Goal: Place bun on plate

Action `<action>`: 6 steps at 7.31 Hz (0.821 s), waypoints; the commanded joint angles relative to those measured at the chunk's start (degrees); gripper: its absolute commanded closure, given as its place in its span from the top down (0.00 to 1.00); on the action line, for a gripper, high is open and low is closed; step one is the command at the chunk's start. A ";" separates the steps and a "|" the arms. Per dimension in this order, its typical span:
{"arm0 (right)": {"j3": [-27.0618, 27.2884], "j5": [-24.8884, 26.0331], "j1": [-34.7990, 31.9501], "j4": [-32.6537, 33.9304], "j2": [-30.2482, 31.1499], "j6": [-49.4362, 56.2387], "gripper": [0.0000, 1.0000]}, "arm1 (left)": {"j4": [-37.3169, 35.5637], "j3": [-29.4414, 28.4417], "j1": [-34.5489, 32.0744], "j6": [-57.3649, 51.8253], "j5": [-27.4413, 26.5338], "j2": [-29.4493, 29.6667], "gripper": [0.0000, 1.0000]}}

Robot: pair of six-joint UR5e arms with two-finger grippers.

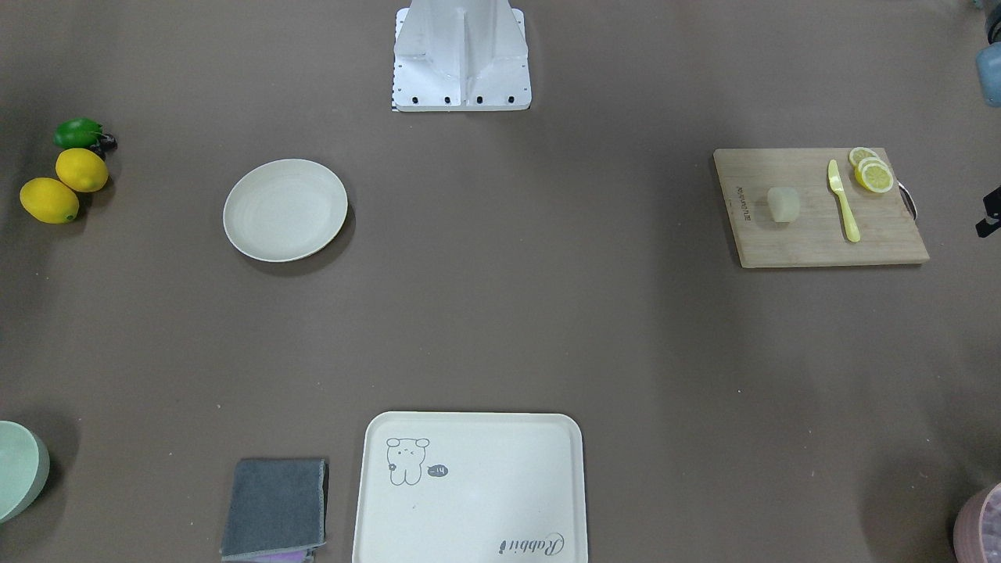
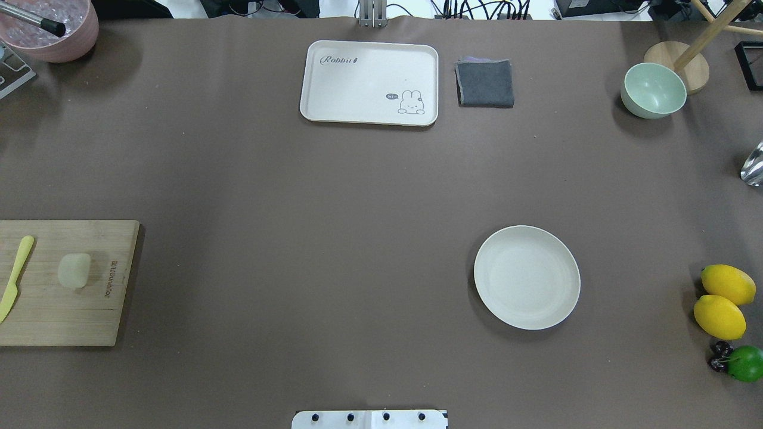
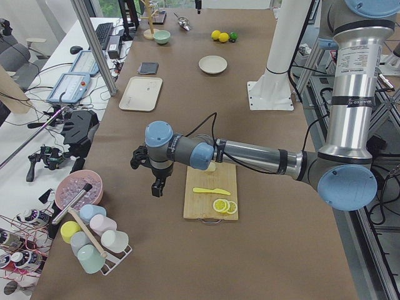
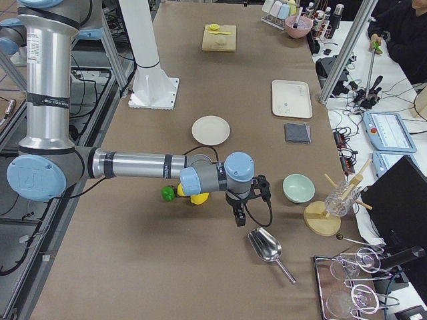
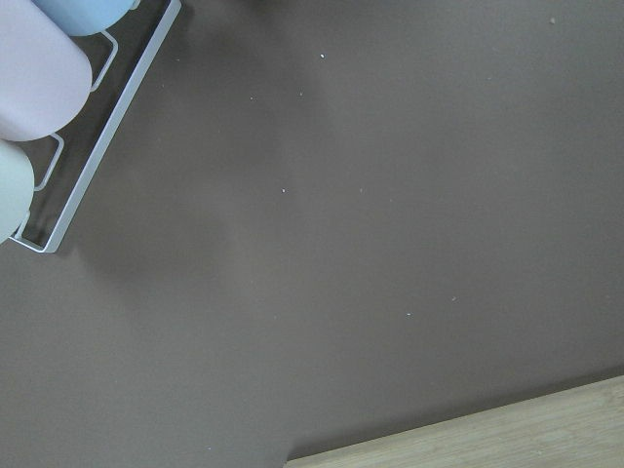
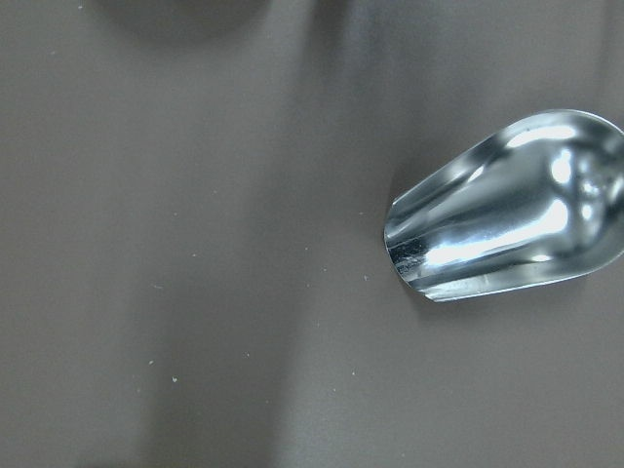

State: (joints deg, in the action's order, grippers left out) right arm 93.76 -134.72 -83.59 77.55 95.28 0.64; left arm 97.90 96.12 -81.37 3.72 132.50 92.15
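Observation:
The bun (image 1: 783,204) (image 2: 74,270) (image 4: 219,41), a small pale rounded block, lies on the wooden cutting board (image 1: 813,234) (image 2: 53,316). Far from it, the round cream plate (image 1: 285,209) (image 2: 527,277) (image 3: 213,64) (image 4: 211,130) sits bare on the brown table. My left gripper (image 3: 156,186) hangs over bare table just beyond the board's outer end, and only the left side view shows it; it is open. My right gripper (image 4: 238,215) hovers at the other end of the table beside a metal scoop (image 4: 267,248) (image 6: 507,210); it is open too.
A yellow knife (image 1: 844,201) and lemon slices (image 1: 873,171) share the board. Two lemons (image 2: 723,301) and a lime (image 2: 745,363) lie past the plate. A cream tray (image 2: 369,80), grey cloth (image 2: 485,83), green bowl (image 2: 653,90), pink bowl (image 2: 50,30) and cup rack (image 3: 94,244) line the edges.

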 commanded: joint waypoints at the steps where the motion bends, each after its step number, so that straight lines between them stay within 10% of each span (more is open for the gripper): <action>1: 0.71 -0.72 0.00 -1.68 0.17 -0.03 1.00 | 0.01 -0.32 0.85 1.99 0.04 1.53 0.97; 6: 8.62 -4.15 16.48 -9.04 -2.11 -25.51 1.00 | -0.34 -0.58 2.79 4.78 0.30 2.41 0.98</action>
State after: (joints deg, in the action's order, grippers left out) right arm 99.94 -139.10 -73.15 72.30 94.05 -13.49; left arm 97.76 95.90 -78.84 6.38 132.79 94.07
